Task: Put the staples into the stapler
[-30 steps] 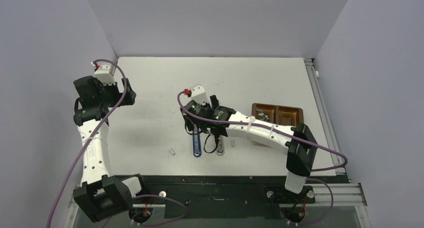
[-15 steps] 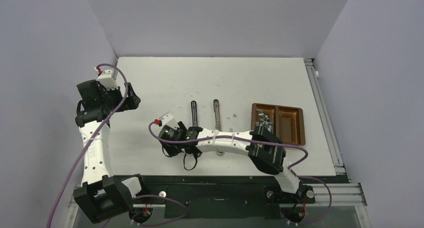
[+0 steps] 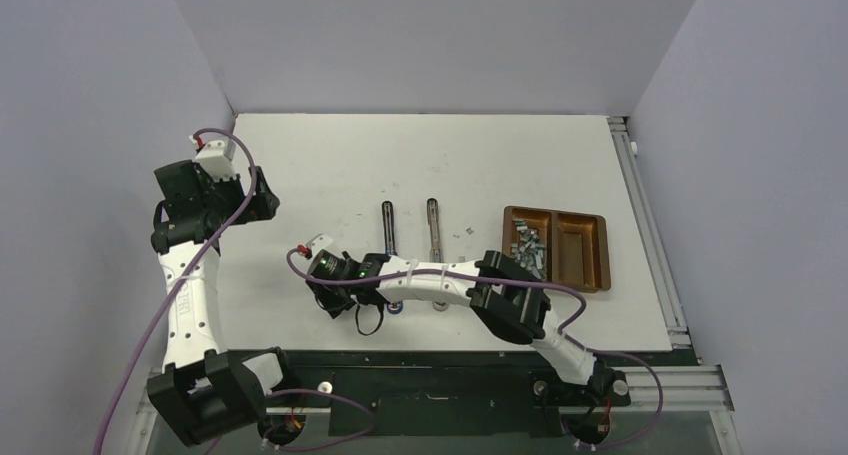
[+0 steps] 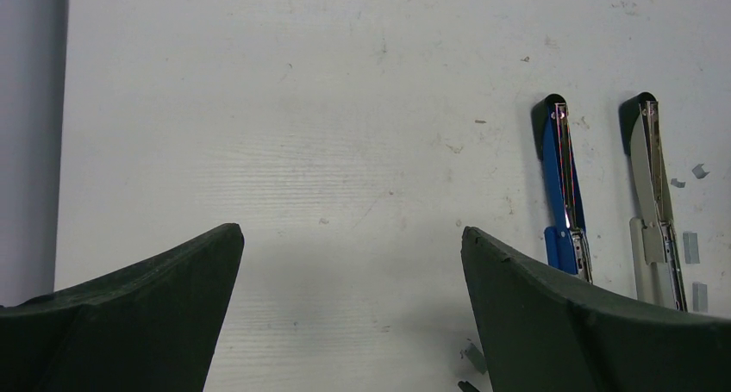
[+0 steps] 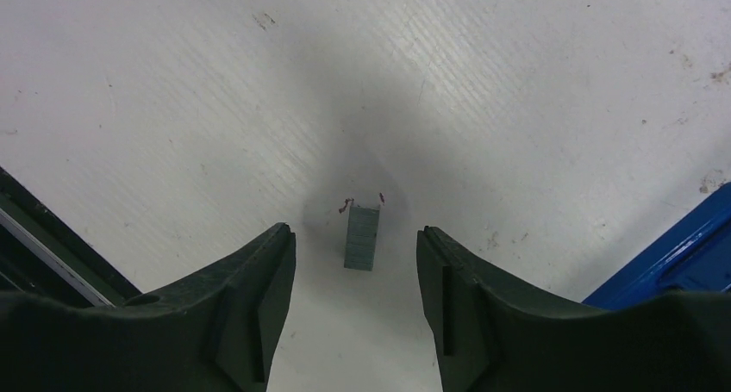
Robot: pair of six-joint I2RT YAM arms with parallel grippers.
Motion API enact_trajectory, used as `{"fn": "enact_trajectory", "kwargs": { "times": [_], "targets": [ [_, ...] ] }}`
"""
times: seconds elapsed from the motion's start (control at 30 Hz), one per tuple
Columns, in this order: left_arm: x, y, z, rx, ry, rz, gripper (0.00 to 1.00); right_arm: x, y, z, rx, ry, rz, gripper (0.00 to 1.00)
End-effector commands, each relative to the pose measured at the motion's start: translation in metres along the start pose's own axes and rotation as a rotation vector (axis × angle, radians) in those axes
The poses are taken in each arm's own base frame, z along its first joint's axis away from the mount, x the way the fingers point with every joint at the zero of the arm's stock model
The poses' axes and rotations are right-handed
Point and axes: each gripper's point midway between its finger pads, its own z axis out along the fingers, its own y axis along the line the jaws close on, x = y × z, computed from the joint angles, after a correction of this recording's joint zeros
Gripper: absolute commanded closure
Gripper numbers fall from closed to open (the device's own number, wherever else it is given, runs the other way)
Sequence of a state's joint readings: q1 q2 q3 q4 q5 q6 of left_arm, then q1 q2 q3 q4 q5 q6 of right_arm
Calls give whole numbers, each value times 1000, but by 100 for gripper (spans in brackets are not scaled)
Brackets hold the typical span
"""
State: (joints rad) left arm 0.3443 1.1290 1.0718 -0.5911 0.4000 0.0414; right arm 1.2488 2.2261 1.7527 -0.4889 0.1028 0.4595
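Near the bench's [image 3: 300, 165] front edge, just left of the blue stapler [image 4: 565, 181], the right hand [image 5: 353, 233] has swung over a stray staple strip [image 5: 362, 241], jaws narrowing either side without touching yet, so pickup looks imminent; left hand [image 4: 349, 245] spread.

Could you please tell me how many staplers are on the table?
2: a blue stapler and, just right of it, a grey stapler, both lying open mid-table; the right arm covers their middles.
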Motion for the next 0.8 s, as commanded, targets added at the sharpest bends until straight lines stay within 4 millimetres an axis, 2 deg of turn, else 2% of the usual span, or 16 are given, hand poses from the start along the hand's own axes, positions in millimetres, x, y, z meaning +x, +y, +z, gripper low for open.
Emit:
{"fn": "enact_trajectory", "kwargs": {
  "times": [0.0, 0.43, 0.53, 0.77],
  "targets": [
    [-2, 4, -3, -20, -17, 17, 4, -17, 3, 3, -31, -28, 19, 48],
    [-9, 2, -3, -6, -21, -1, 4, 0, -3, 19, -1, 25, 7, 58],
    [-8, 3, -3, -12, -19, 3, 4, 3, -4, 20, 7, 33, 4, 62],
    [-11, 0, -7, -6, -23, 6, 4, 13, -5, 21, 61, 45, -19, 66]
  ]
}}
